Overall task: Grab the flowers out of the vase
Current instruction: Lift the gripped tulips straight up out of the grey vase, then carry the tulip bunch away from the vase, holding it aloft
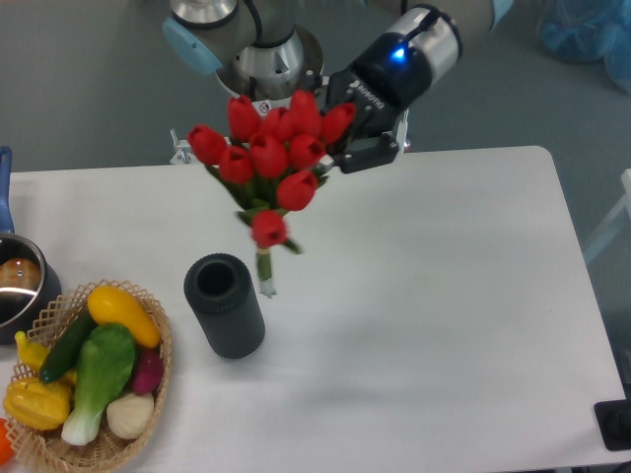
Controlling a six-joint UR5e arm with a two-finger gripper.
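The bunch of red tulip flowers with green leaves and pale bound stems [272, 163] is held in the air above the white table [424, 296], clear of the vase, with the stem end hanging free just beside the vase mouth, toward its 3 o'clock side. The black two-finger gripper [340, 148] is closed on the bunch at the buds' 3 o'clock edge; one finger [367, 158] is seen against the blooms, while the other is hidden behind them. A blue light is lit on the gripper's wrist.

The dark grey ribbed cylindrical vase [224, 305] stands upright on the table, its round mouth open, at about 7 o'clock from the flower heads.

At 9 o'clock from the vase, near the table's left edge, a woven wicker basket [148, 394] is seen, filled with yellow, green, white and dark red-purple vegetables. At 10 o'clock from the basket, a steel pot with a blue handle [18, 286] is partly cut off by the frame edge.
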